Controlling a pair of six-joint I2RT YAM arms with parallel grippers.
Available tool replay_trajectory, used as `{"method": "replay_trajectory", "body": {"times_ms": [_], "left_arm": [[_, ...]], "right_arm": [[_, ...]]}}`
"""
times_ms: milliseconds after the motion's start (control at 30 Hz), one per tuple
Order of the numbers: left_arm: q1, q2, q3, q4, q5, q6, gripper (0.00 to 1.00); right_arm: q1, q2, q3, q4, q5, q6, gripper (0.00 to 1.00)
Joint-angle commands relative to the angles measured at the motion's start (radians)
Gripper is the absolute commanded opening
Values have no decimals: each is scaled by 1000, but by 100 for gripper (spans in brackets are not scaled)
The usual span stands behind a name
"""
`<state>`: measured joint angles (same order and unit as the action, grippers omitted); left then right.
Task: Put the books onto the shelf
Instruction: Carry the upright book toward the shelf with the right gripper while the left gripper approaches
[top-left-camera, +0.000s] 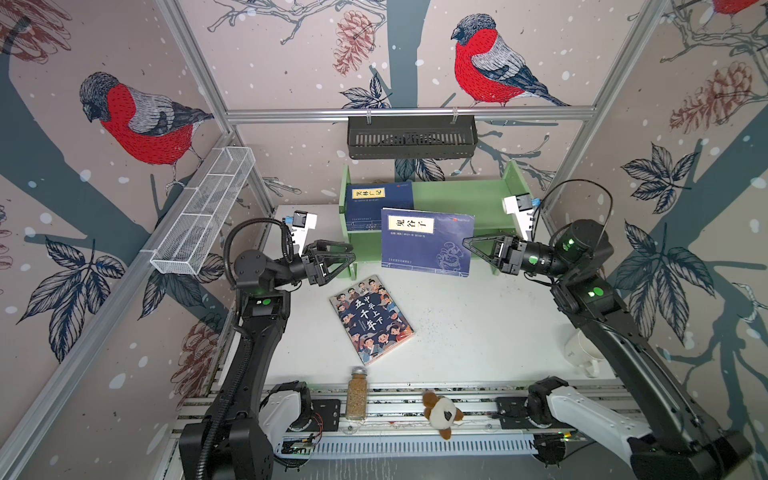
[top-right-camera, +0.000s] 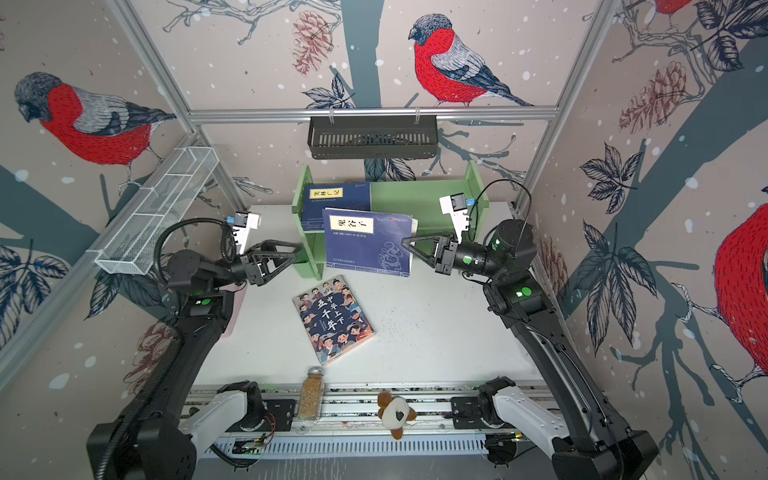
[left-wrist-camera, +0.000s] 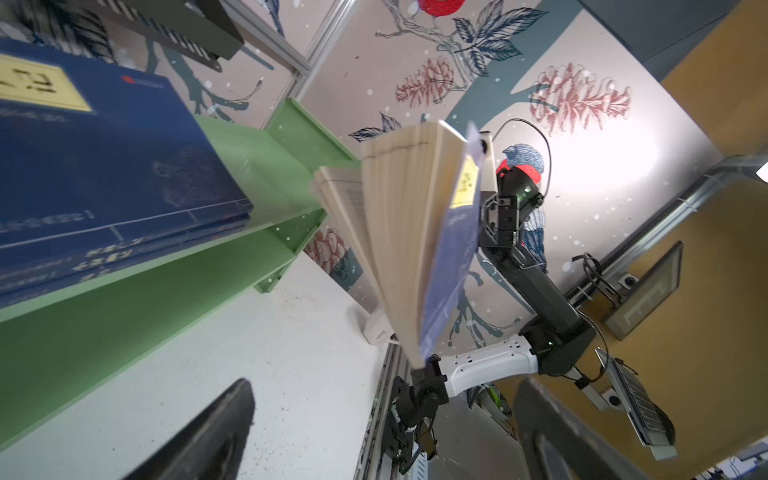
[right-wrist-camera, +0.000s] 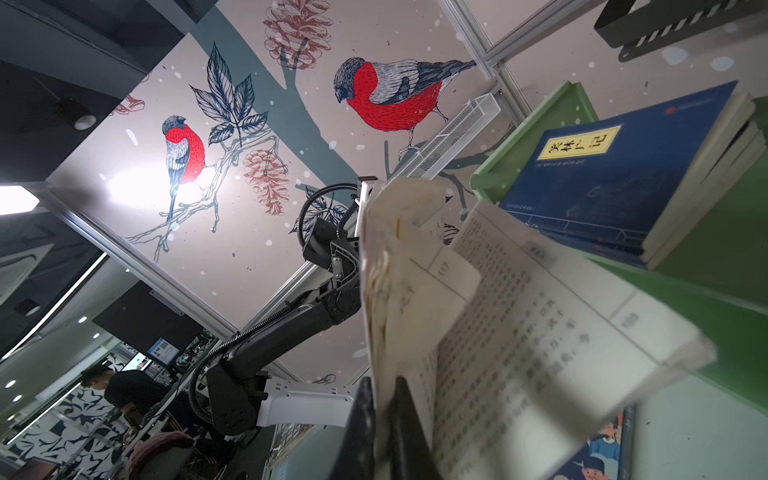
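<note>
A navy book (top-left-camera: 424, 243) is being held up in front of the shelf (top-left-camera: 453, 195) by the right gripper (top-left-camera: 469, 243).

The book is being pinched at its right edge between jaws closed tight on it, and its pages are being shown fanned apart in both wrist views. The left gripper (top-left-camera: 351, 255) is being held with its jaws spread wide and nothing between them, just beside the shelf's left side panel. A stack of navy books (top-left-camera: 380, 199) is being carried flat on the upper board, at its left end. The cartoon-covered book (top-left-camera: 371, 318) is being left face up on the table (top-left-camera: 478, 316), apart from both grippers.
</note>
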<state>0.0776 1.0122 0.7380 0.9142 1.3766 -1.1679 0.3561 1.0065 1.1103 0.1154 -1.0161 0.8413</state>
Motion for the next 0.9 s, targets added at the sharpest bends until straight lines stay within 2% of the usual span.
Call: {"method": "replay_trajectory", "body": {"times_ms": [0,100,333,400,500,567,800,867], "left_arm": [[2,-9,-14,364,21,-241,97],[1,-6,-18,225,10,-172,98],[-55,13,-46,211,2,-178,98],[-74,18,-45,239,0,-212,98],[-83,27,-56,373,-11,-320,98],[-85,35,-63,406,-23,-338,98],[-113,65,-62,265,-50,-242,98],[-118,71,-59,254,-60,-239,95]], "right_arm": [[17,27,22,158,0,38,0],[33,54,25,218,2,67,0],[73,103,28,304,6,109,0],[84,117,26,308,10,107,0],[98,131,22,317,13,106,0],[111,140,20,324,14,106,0],[156,166,16,336,18,104,0],[165,174,10,327,20,96,0]]}}
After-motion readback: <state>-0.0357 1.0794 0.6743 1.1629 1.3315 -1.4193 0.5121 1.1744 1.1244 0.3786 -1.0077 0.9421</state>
